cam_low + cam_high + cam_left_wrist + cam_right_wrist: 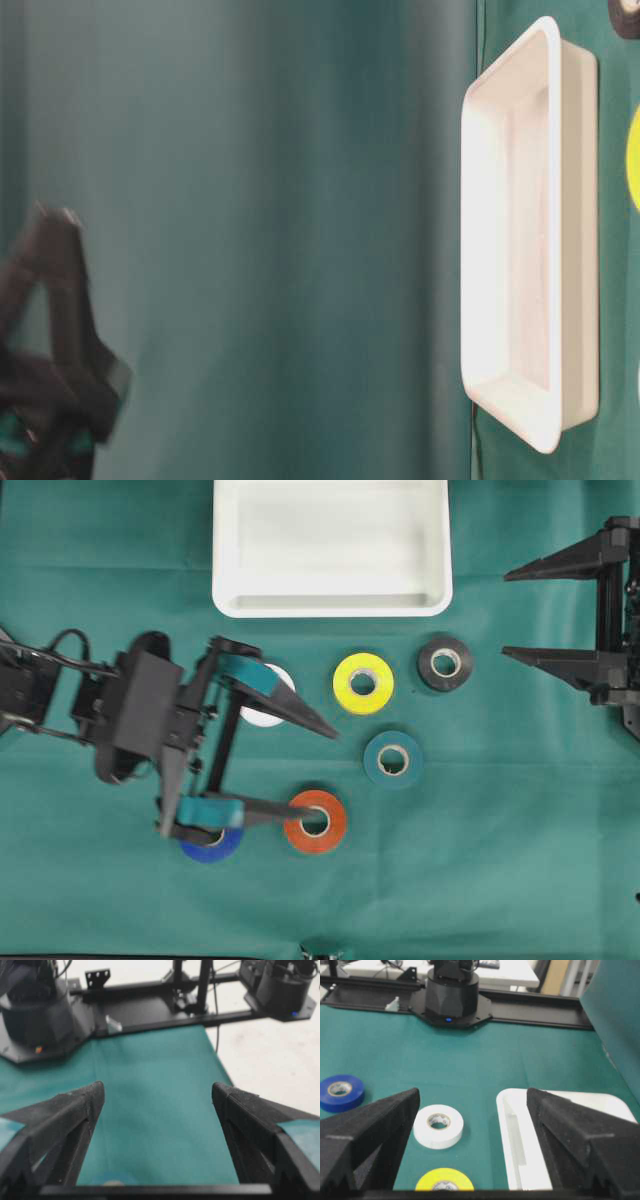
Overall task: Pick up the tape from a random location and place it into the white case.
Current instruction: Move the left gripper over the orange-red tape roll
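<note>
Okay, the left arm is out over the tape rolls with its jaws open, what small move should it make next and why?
Probably lower the left gripper around one roll. Its open jaws hang over the table holding nothing, one fingertip crosses the orange roll, and the blue roll and white roll lie partly under the arm. The white case holds no roll yet.

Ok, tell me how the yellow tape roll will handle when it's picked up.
The yellow tape roll lies flat, so it probably won't roll unless tipped on edge. It looks like a stiff ring that should hold its shape. Its smooth sides might slip between the fingers.
</note>
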Robot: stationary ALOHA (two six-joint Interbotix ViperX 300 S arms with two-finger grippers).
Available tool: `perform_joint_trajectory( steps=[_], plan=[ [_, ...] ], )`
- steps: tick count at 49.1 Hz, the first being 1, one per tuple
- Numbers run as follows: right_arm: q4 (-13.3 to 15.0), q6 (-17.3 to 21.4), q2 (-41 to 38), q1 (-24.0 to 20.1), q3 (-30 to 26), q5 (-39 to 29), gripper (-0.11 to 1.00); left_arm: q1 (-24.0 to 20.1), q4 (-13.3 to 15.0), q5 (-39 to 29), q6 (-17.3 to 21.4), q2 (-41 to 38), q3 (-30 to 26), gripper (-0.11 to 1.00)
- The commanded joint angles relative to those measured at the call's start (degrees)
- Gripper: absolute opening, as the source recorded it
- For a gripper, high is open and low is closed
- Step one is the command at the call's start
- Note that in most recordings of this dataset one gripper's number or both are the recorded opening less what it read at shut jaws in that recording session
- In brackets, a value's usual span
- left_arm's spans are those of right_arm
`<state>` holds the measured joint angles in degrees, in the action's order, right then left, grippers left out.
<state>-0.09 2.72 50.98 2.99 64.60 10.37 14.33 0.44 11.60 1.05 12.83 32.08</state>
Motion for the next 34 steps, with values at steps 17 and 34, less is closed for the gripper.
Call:
perform_joint_trajectory(
  steps=[17, 34],
  plan=[
    [0.1, 0.0, -0.4, 0.1, -1.5, 0.2, 0.88, 0.7, 0.1, 0.0, 1.7, -1.8, -4.7, 0.97],
    [0.1, 0.0, -0.4, 0.1, -1.5, 0.1, 0.88, 1.0, 0.6, -6.2, 1.2, -2.7, -6.8, 0.97]
  ],
)
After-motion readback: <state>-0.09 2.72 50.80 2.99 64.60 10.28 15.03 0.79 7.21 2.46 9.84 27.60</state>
